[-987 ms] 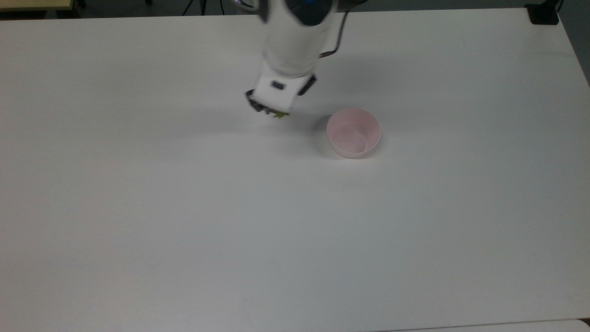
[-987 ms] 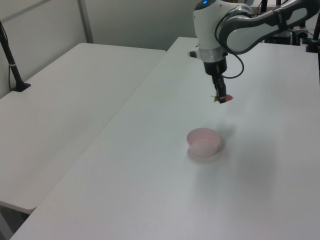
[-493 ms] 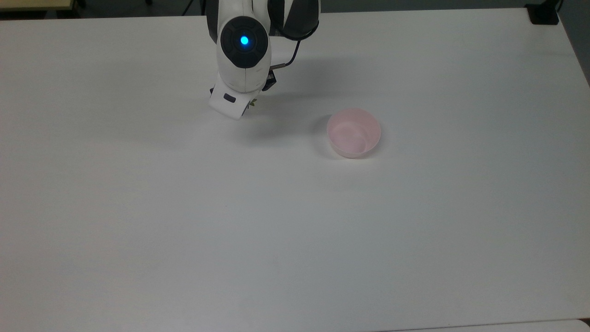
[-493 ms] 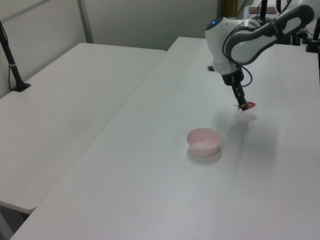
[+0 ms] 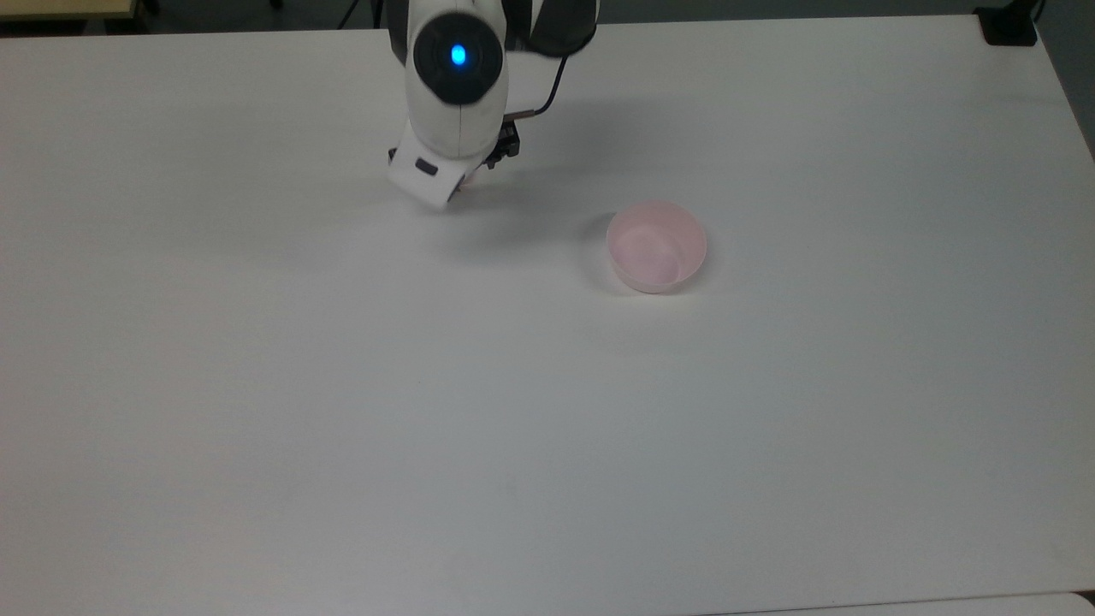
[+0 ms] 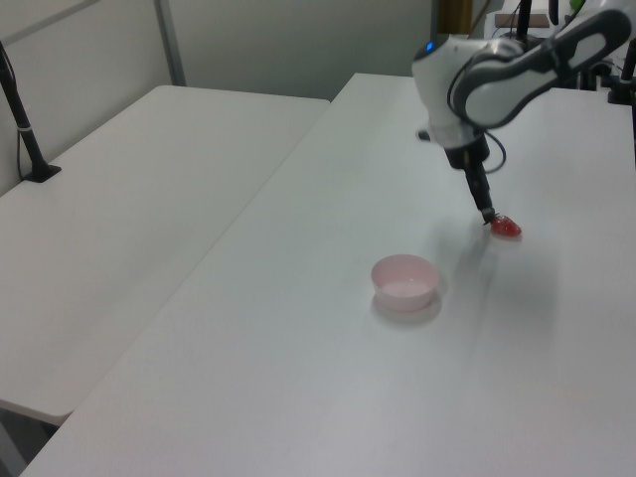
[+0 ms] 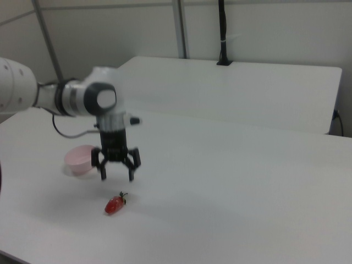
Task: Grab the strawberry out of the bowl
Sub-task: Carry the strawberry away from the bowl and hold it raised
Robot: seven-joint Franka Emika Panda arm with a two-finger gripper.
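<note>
The red strawberry (image 7: 114,205) with its green cap lies on the white table (image 7: 231,187), outside the bowl. My gripper (image 7: 116,177) hangs open just above it, fingers spread, nothing between them. In the left view the strawberry (image 6: 506,227) rests on the table just right of my gripper (image 6: 487,213). The pale pink bowl (image 5: 656,246) stands empty to the top view's right of the arm's hand (image 5: 425,175), which covers the fruit there. In the left view the bowl (image 6: 405,281) sits nearer the camera than the strawberry.
A second white table (image 6: 129,229) adjoins on the left view's left, with a black clamped post (image 6: 22,124) on it. A black block (image 5: 1009,26) sits at the top view's far right corner. Wide bare tabletop (image 5: 513,428) surrounds the bowl.
The gripper carried the strawberry away from the bowl, lowered it to the table and opened. The fruit now lies free below the fingers. The bowl stayed put.
</note>
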